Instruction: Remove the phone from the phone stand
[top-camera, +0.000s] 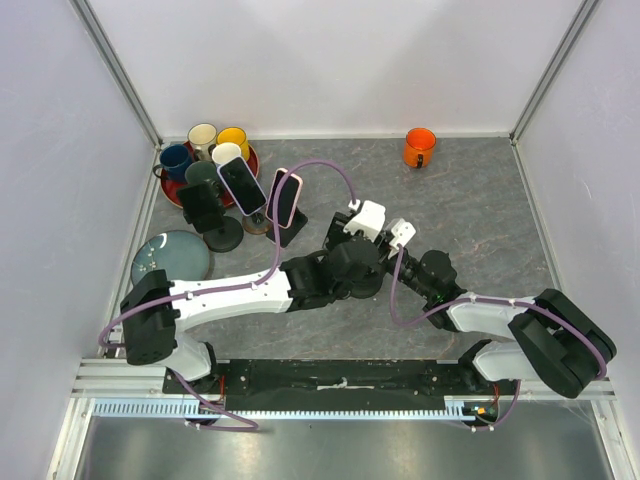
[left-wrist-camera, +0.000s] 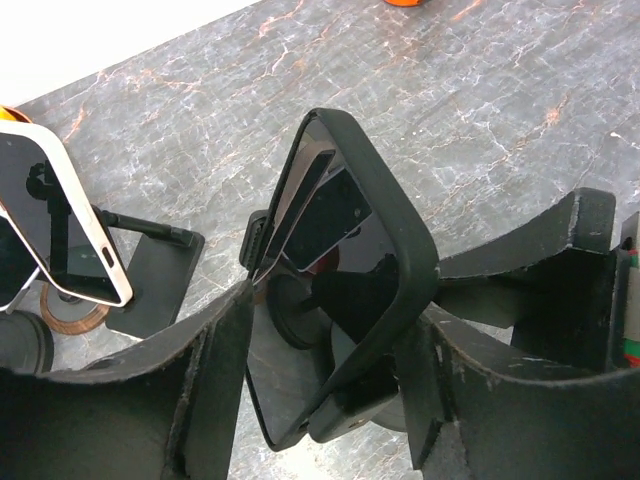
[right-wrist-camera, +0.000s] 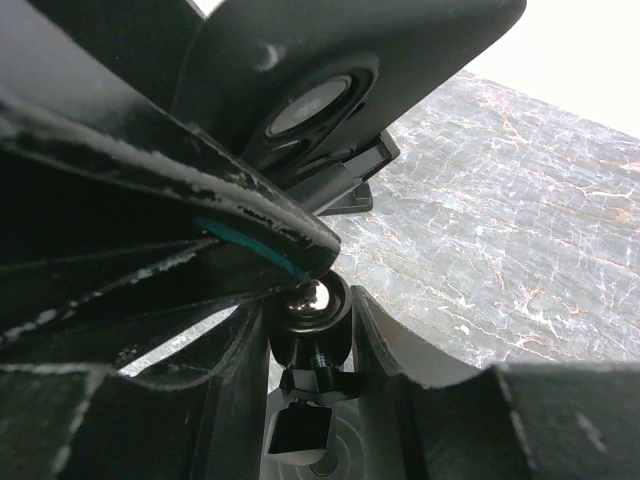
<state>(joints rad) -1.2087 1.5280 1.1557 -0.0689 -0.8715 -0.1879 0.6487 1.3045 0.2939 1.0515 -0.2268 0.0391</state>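
Observation:
A phone in a black case (left-wrist-camera: 345, 250) stands tilted between my left gripper's fingers, which press on its two long edges; the left gripper (left-wrist-camera: 330, 385) is closing on it. In the right wrist view the phone's back (right-wrist-camera: 400, 50) sits on the phone stand, whose black ball joint (right-wrist-camera: 312, 300) is between my right gripper's fingers; the right gripper (right-wrist-camera: 312, 345) is shut on it above the stand's black round base (right-wrist-camera: 345, 450). In the top view both grippers (top-camera: 365, 222) (top-camera: 400, 237) meet at the table's middle and hide the phone and stand.
Other phones on stands (top-camera: 242, 185) (top-camera: 285, 197) (top-camera: 203, 203) stand at the left; a white-cased one shows in the left wrist view (left-wrist-camera: 50, 220). A red tray of mugs (top-camera: 250, 162) is behind them. An orange mug (top-camera: 419, 147) is at the back, a blue-grey plate (top-camera: 170, 258) at left.

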